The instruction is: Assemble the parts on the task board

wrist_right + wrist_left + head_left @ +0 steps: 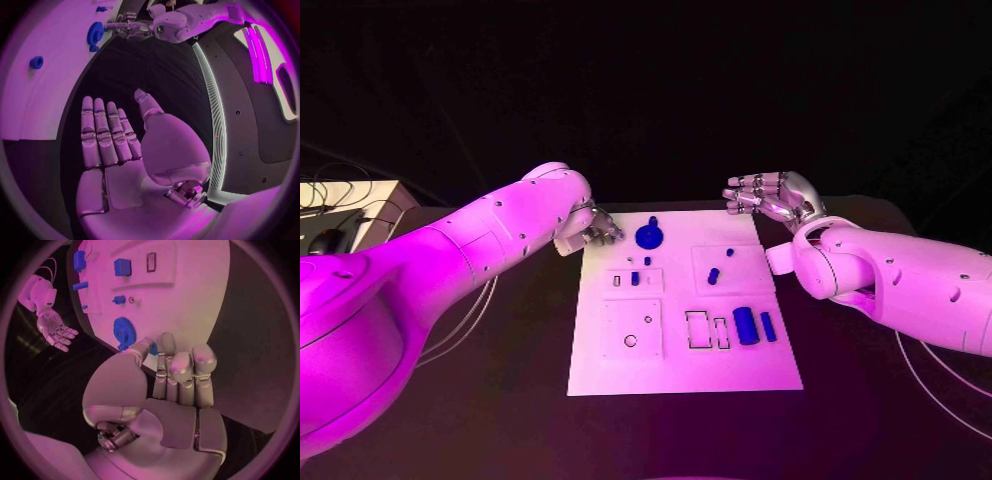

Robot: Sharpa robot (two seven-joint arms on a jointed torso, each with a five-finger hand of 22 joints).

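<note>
Two hands sat off the task board (684, 375): left hand (594, 228) at its far-left corner, fingers together, pinching a small blue part (153, 348); right hand (773, 195) flat, thumb apart, empty. Blue gear (649, 236) lay nearby.

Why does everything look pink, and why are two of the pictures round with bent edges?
Head view: coloured light tints the white task board and both arms pink, while the surroundings stay dark. Left wrist view: a fisheye lens curves the board's straight edges; the left robot hand looms large up close. Right wrist view: the same bending, with the open right robot hand in the middle and a bright glaring strip near the rim.
</note>
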